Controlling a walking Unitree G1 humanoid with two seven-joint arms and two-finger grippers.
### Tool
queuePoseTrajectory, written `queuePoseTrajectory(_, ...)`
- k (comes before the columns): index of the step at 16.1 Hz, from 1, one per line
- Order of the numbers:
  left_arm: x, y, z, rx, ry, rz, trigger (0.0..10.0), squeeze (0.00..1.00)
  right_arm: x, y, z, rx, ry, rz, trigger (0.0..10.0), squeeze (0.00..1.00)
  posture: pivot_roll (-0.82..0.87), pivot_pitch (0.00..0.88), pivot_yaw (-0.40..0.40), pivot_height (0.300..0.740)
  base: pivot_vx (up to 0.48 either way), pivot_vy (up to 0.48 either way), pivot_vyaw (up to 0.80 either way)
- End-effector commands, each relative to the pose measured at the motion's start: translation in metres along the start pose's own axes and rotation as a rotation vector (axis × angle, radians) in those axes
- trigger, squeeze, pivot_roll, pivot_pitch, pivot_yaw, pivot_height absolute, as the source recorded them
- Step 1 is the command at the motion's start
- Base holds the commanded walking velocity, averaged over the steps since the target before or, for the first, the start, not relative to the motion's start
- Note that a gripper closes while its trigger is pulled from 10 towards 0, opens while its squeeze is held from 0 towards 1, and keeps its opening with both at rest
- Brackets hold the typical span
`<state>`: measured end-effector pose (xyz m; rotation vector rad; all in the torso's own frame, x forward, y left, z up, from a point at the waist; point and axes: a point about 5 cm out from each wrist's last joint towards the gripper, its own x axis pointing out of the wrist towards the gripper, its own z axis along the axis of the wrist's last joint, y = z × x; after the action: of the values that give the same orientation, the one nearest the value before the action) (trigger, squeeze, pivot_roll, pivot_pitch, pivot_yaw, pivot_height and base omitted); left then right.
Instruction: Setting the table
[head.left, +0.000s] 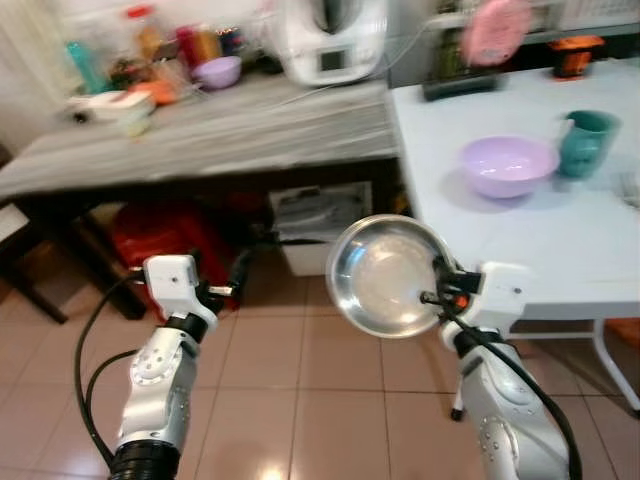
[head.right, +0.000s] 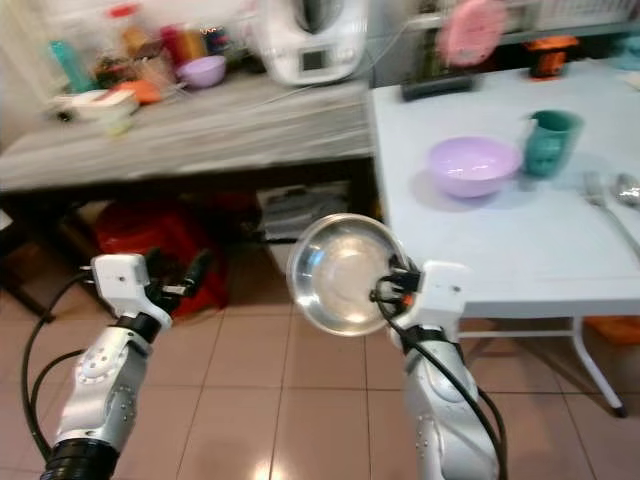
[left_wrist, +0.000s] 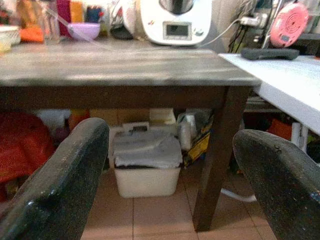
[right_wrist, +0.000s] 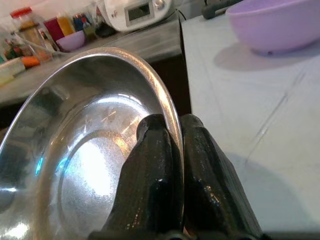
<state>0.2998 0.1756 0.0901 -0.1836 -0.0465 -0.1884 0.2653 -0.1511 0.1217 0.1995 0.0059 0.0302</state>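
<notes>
My right gripper is shut on the rim of a shiny steel bowl, held tilted above the tiled floor just off the near left corner of the white table. In the right wrist view the two black fingers pinch the steel bowl at its rim. On the table stand a lilac bowl and a teal mug, with a fork and spoon at the right. My left gripper is open, a little above table height in front of the dark wooden table.
The wooden table carries a white kitchen machine, a small purple bowl, jars and dishes. Under it sit a red plastic stool and a white bin. A pink round gadget and a dark tray stand at the white table's far edge.
</notes>
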Motion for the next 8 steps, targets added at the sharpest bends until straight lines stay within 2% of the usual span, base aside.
queuePoseTrajectory(1, -0.0002, 0.0093, 0.0050, 0.028, -0.009, 0.027, 10.0, 0.00, 0.0019, 0.0104, 0.0057, 0.019, -0.032, 0.032, 10.0, 0.00, -0.09, 0.000, 0.133, 0.740, 0.000, 0.401, 0.64)
queuePoseTrajectory(5, -0.0005, 0.0089, 0.0045, 0.030, -0.010, 0.030, 10.0, 0.00, 0.0026, 0.0102, 0.0054, 0.021, -0.034, 0.028, 10.0, 0.00, -0.08, 0.000, 0.135, 0.740, 0.000, 0.400, 0.52)
queuePoseTrajectory(8, 0.0003, 0.0097, 0.0048, 0.031, -0.011, 0.031, 10.0, 0.00, 0.0029, 0.0096, 0.0060, 0.022, -0.037, 0.026, 10.0, 0.00, -0.08, 0.002, 0.138, 0.740, 0.000, 0.401, 0.00)
